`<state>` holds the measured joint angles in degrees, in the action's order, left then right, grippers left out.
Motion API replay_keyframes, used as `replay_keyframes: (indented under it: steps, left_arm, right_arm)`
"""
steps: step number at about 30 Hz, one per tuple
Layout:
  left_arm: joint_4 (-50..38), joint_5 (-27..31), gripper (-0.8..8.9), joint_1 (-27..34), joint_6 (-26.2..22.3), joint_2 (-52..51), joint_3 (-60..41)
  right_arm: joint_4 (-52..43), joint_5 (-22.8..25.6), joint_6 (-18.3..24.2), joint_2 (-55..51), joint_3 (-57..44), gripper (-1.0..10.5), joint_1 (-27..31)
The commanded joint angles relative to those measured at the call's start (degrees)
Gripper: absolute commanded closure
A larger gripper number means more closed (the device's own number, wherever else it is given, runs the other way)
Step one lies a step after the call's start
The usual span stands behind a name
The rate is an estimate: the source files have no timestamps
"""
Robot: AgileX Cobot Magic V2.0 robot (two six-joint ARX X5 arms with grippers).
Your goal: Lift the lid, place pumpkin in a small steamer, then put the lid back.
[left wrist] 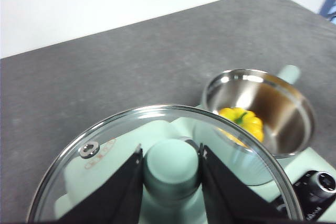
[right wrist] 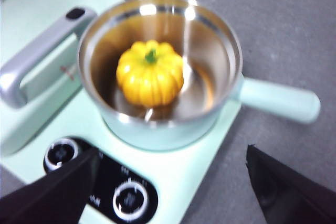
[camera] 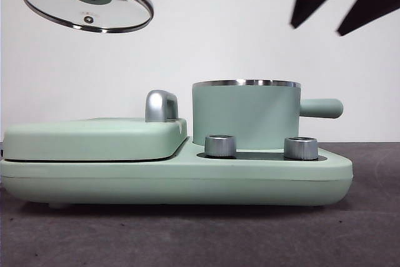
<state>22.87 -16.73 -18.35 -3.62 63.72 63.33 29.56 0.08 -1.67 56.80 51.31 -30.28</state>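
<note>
The round glass lid with a shiny steel rim [camera: 86, 3] hangs tilted high above the flat mint-green griddle cover [camera: 94, 139], well apart from the small mint-green cylindrical steamer pot [camera: 245, 115]. The left gripper [left wrist: 171, 169] holds it, its black fingers [left wrist: 125, 184] pinching the lid's mint-green knob [left wrist: 171, 165] from both sides. The glossy yellow-orange ribbed pumpkin [right wrist: 150, 73] sits inside the open pot on its steel floor, green stem up. The pot stands on a mint-green cooker base [camera: 175, 182], its stubby handle [camera: 321, 108] pointing away from the griddle cover. Two steel dials [camera: 220, 146] stand in front of the pot, and a curved silver handle [camera: 161, 105] rises beside it. The right gripper [right wrist: 168, 192] hovers above the dials with fingers spread wide, holding nothing. The base rests on a grey surface [camera: 187, 236].
</note>
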Motion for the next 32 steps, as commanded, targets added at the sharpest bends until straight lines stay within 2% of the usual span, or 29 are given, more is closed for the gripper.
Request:
replay_keyframes:
  steps: [1,7,12,20,32]
  left_arm:
    - [-1.88,-0.55,7.98,-1.01,-0.26,0.83,0.98]
    - [-4.98,-1.20,7.98,-4.59,-0.87,3.02,0.98]
    - [-11.50,-1.20,7.98,-8.98,-0.90,6.03,0.98]
    - [-22.91,-1.16,7.98,-14.49,-1.90,13.84,1.22]
    - [-31.98,-1.14,7.98,-18.49,-3.23,27.58,5.86]
  right_arm:
    - [-0.31,0.70,-0.70,-5.22,-2.62,5.2,-0.33]
    - [7.19,1.95,-1.42,-13.90,-4.76,5.1,-0.35]
    - [11.19,1.92,-1.40,-17.79,-4.76,5.2,-0.35]
    - [11.43,1.92,-2.84,-19.19,-4.76,5.2,-0.35]
    - [12.39,1.95,-4.02,-19.06,-4.76,5.1,-0.35]
